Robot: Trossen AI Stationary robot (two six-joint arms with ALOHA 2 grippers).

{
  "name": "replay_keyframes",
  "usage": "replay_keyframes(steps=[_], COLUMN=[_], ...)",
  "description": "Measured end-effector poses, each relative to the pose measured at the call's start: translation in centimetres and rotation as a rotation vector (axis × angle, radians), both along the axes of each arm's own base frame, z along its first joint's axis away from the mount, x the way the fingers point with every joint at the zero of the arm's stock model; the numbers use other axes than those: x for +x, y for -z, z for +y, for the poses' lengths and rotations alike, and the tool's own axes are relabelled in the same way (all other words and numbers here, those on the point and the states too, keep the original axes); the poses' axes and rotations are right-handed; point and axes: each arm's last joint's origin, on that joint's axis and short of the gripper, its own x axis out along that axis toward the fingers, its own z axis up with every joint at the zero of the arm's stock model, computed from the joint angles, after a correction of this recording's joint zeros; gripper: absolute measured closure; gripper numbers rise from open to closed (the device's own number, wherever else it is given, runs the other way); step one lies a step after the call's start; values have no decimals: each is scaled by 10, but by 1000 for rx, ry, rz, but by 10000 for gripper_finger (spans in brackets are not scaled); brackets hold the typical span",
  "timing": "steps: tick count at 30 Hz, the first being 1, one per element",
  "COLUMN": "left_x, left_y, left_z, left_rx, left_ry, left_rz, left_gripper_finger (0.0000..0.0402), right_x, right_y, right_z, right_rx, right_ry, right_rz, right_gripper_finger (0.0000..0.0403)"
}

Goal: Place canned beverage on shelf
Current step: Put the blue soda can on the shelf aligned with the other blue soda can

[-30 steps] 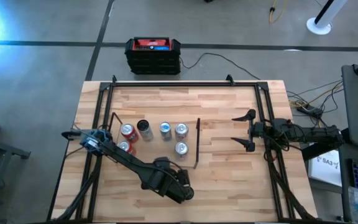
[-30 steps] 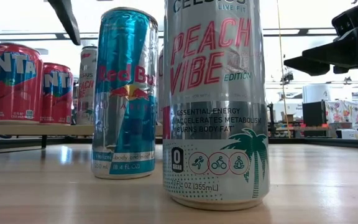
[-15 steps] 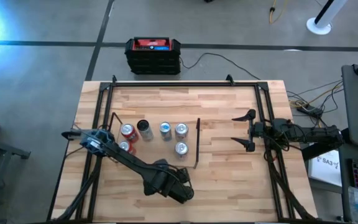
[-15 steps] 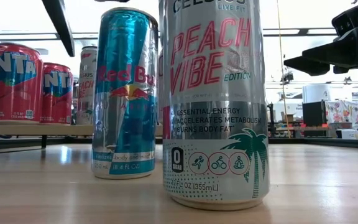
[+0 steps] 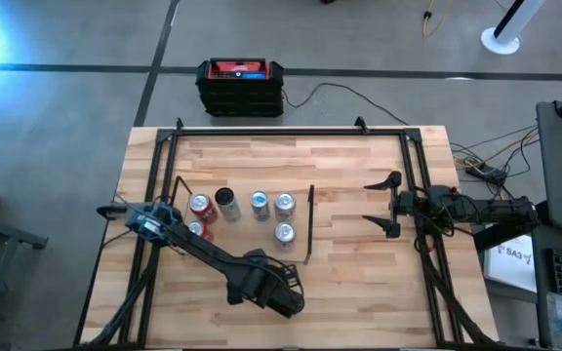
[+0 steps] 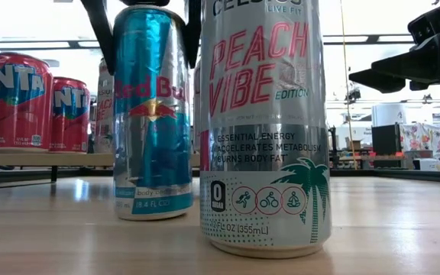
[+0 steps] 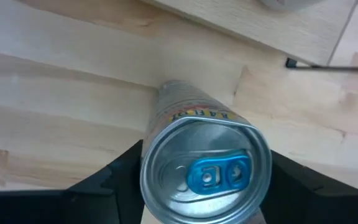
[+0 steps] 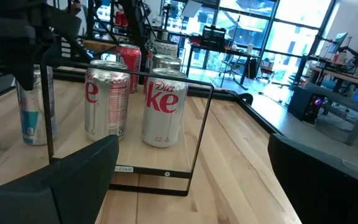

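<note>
Peach Vibe can (image 6: 264, 130) top cropped

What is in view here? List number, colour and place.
shelf: one, pale wood, table middle
Fanta cans: two, red, shelf's left end
Diet Coke cans: two, silver, on shelf
other cans: two, silver and dark-topped, on shelf
Red Bull can: one, blue-silver, before shelf
Celsius can: one, silver, beside Red Bull can
box: one, black-red, floor beyond table
left gripper: one, dark, jaws shut on Red Bull can
right gripper: one, dark, jaws open, table's right
</note>
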Motion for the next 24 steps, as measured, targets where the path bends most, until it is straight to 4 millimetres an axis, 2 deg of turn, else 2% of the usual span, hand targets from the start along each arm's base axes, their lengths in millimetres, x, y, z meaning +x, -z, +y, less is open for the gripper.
replay_keyframes(steps=[6, 12, 19, 24], left_x=[0, -1, -7, -11], left_y=[0, -2, -24, -41], left_z=[-2, -3, -4, -2], left_rx=[13, 19, 23, 38], left_ry=[112, 143, 168, 246], left_rz=[1, 10, 18, 27], left_gripper_finger=[182, 182, 182, 182], right_x=[0, 0, 0, 0], right_y=[0, 0, 0, 0], right_z=[0, 0, 0, 0], right_rx=[-1, 1, -1, -1], right_ry=[0, 0, 0, 0], right_rz=[0, 0, 0, 0], right_gripper_finger=[5, 5, 5, 5])
